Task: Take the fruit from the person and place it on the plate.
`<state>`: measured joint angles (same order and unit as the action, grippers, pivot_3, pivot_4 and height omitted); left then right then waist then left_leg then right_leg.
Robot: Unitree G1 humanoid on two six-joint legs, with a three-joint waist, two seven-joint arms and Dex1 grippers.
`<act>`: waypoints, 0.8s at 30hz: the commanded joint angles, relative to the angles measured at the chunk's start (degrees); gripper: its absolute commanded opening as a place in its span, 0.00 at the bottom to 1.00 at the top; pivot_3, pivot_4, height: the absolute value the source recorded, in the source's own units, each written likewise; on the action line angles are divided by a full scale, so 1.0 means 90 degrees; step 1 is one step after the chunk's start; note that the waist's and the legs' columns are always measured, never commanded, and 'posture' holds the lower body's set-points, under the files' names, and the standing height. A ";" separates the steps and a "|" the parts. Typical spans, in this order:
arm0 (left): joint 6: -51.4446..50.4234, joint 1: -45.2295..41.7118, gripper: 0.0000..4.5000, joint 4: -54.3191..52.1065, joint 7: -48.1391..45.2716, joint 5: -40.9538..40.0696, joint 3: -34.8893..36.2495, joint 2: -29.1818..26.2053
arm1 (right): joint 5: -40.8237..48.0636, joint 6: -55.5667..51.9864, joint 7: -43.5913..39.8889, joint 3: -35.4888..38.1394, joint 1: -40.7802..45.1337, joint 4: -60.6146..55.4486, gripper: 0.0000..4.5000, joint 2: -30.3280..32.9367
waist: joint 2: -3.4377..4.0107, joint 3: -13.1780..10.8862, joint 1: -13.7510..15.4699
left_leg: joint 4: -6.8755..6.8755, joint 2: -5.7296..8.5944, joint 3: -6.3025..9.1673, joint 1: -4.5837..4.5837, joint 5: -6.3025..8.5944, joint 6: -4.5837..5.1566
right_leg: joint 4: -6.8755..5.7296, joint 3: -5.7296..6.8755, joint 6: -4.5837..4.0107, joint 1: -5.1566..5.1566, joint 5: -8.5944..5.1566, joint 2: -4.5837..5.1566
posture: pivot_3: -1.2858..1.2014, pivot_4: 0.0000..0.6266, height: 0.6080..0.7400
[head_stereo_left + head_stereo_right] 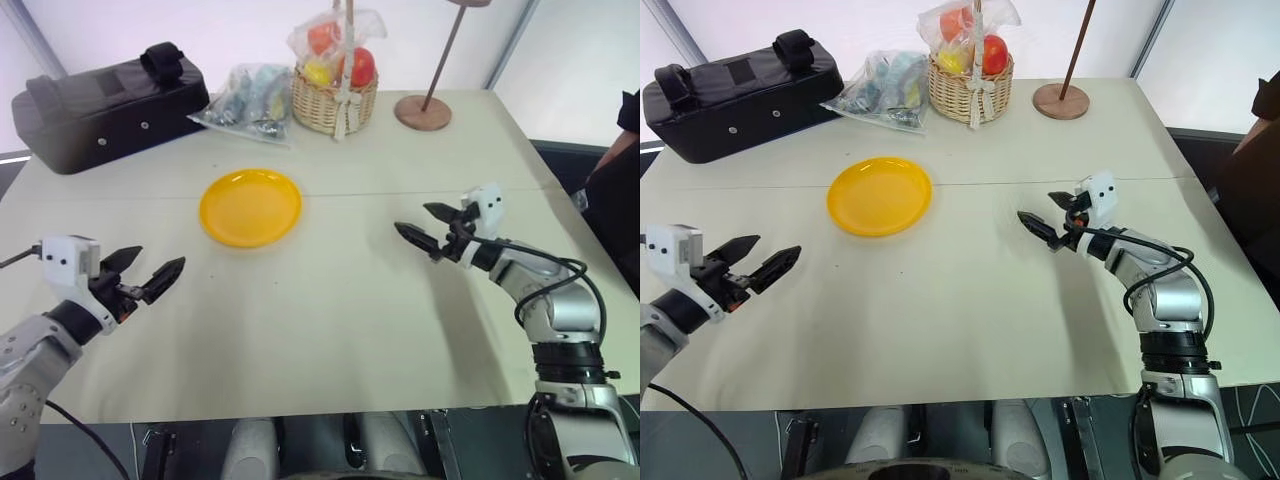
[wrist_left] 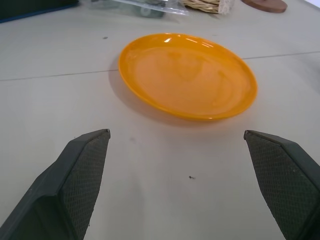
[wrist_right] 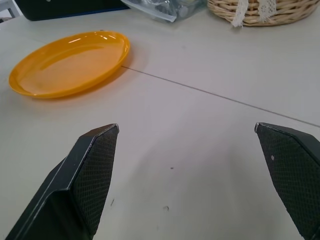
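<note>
Waiting for handover: 2 grippers, left (image 1: 150,272) and right (image 1: 428,226), both gape wide and empty; round yellow-orange plastic plate (image 1: 250,207) centre-frame bare. Next: right reaches toward person (image 1: 612,190), far right.

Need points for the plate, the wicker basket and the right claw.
plate (image 1: 250,207), left eye view, middle of its bare dish.
wicker basket (image 1: 325,103), left eye view, front of the woven wall.
right claw (image 1: 423,224), left eye view, midway between its open fingertips.
</note>
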<state>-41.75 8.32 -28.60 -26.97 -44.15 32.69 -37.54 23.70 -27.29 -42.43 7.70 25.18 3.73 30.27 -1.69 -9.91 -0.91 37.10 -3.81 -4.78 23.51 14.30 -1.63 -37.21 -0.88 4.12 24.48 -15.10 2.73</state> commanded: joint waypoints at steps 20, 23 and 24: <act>0.0182 -0.0201 1.00 -0.0091 0.0150 0.0088 -0.0053 0.0049 | 0.0062 -0.0082 0.0059 0.0062 -0.0001 -0.0265 0.99 0.0021 | 0.0000 0.0000 0.0007 | 0.0001 0.0000 0.0000 0.0000 0.0000 0.0000 | 0.0000 0.0000 0.0000 0.0000 0.0000 0.0000 | 0.52 0.24 1.00; 0.0193 -0.0242 1.00 -0.0068 0.0136 0.0123 -0.0079 0.0068 | 0.0066 -0.0074 0.0080 0.0070 -0.0002 -0.0271 0.99 0.0019 | 0.0000 0.0000 0.0005 | 0.0001 0.0000 -0.0001 0.0000 0.0000 0.0000 | 0.0000 0.0000 0.0001 0.0000 0.0000 0.0000 | 0.52 0.24 1.00; 0.0198 -0.0252 1.00 -0.0058 0.0128 0.0134 -0.0083 0.0071 | 0.0066 -0.0072 0.0084 0.0071 -0.0004 -0.0273 0.99 0.0020 | 0.0000 0.0000 0.0005 | 0.0001 0.0000 0.0000 0.0000 0.0000 0.0000 | 0.0000 0.0000 0.0001 0.0000 0.0000 0.0000 | 0.52 0.24 1.00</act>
<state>-41.12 6.43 -28.20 -25.80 -43.11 32.04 -36.92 23.70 -28.36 -41.86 7.48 24.73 3.62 30.27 -1.70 -9.91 -0.86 37.10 -3.81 -4.78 23.51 14.30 -1.63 -37.21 -0.88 4.13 24.48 -15.10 2.73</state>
